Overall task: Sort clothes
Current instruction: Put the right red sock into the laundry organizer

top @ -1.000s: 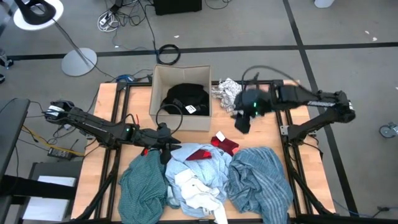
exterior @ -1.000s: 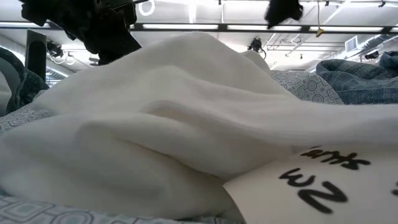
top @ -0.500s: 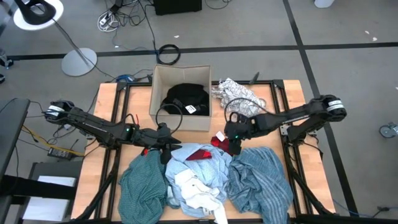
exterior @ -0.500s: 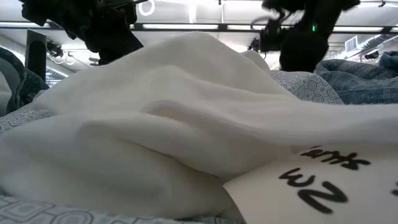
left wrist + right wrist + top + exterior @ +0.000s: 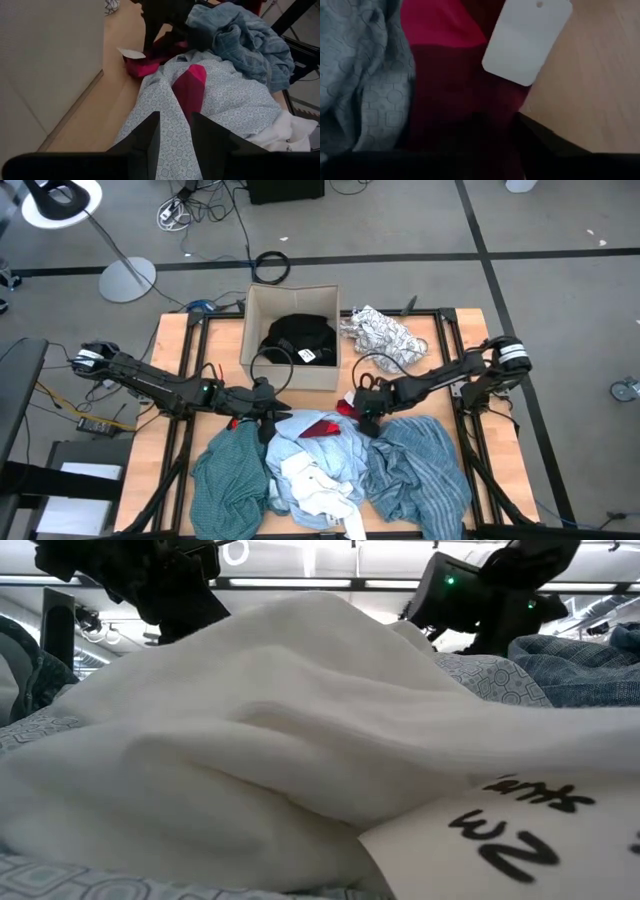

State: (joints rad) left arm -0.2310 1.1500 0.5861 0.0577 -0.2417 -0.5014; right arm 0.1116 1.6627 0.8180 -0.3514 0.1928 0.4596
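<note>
The clothes lie heaped at the table's near edge: a teal garment, a light blue patterned one, a white one and a grey-blue striped one. A red garment with a white tag lies on the wood just beyond the heap. My right gripper is down over it, fingers open on either side. My left gripper is at the light blue garment's far left edge, part open above it. A black garment lies in the cardboard box. My left gripper holds nothing between its two fingers, which come in from the table's left. The light blue garment lies slack on the heap. My right gripper's fingers point down at the red garment; whether they touch it cannot be told.
A white garment with black pattern lies at the far edge, right of the box. A red strip lies on the light blue garment. In the low view the white garment and a paper tag hide most of the table.
My right gripper has come from beside the patterned garment toward the table's near edge and a little left, and has gone down over the red garment. The clothes have stayed where they were.
</note>
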